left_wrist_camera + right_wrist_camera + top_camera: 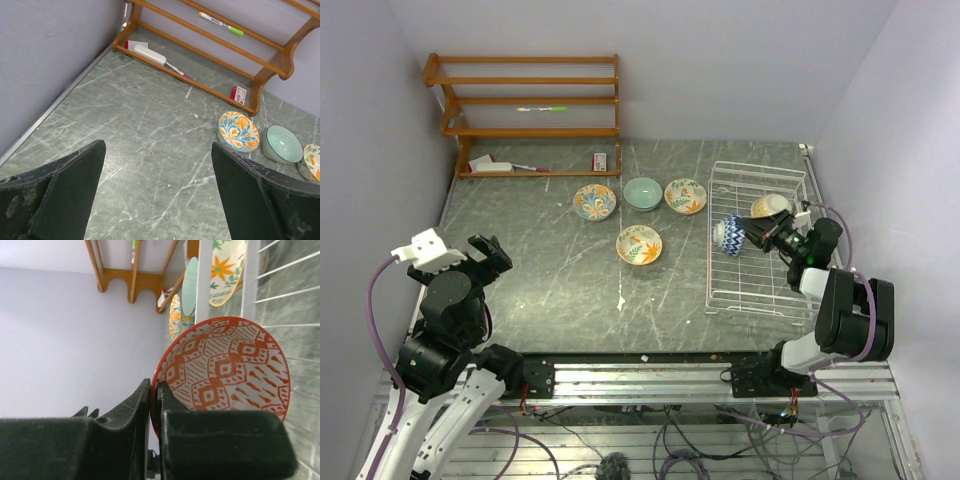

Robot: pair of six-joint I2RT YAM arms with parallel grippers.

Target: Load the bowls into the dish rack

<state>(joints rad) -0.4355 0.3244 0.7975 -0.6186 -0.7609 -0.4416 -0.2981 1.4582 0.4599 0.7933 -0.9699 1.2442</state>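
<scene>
My right gripper (747, 237) is shut on the rim of the red-patterned bowl (728, 235) and holds it on edge over the left side of the white wire dish rack (760, 288). In the right wrist view the bowl (225, 370) is pinched between my jaws (154, 386), with rack wires (280, 295) behind it. Three painted bowls (594, 202) (685, 196) (639, 244) and the teal bowl (643, 193) sit on the table left of the rack. My left gripper (490, 255) (157, 147) is open and empty over bare table at the left.
A cream round thing (770, 206), perhaps a bowl on its side, lies in the rack's far part. The wooden shelf unit (530, 100) stands at the back left with a marker (221, 23) and small items. Walls close in on the left and right.
</scene>
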